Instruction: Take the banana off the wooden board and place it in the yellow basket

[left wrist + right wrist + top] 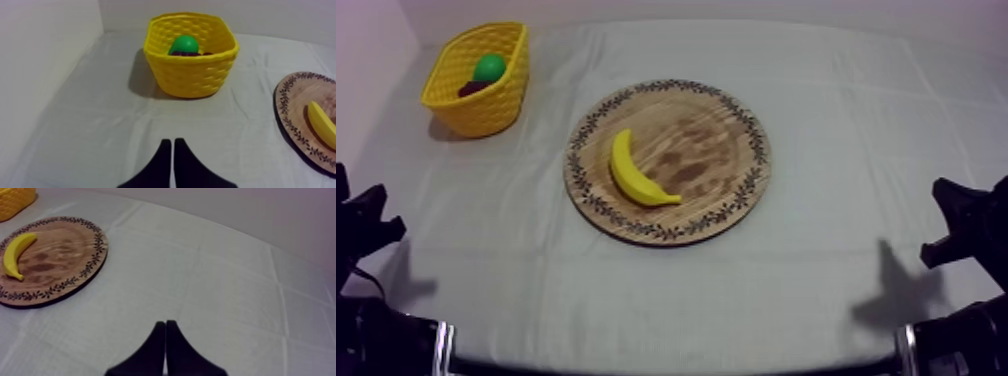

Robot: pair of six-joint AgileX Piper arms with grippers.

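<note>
Jaws pressed together on nothing at both left gripper (173,142) and right gripper (165,323), banana (636,172) lying free on the wooden board (726,125), so you look to be before the reach: open the left one, nearer the yellow basket (476,108), over the banana's middle.

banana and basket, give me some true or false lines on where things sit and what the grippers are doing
1. The banana lies on the wooden board. True.
2. The yellow basket is empty. False: a green fruit and something dark lie in it.
3. The left gripper is shut on the banana. False: it is shut on nothing, facing the basket.
4. The right gripper is shut on nothing. True.
</note>
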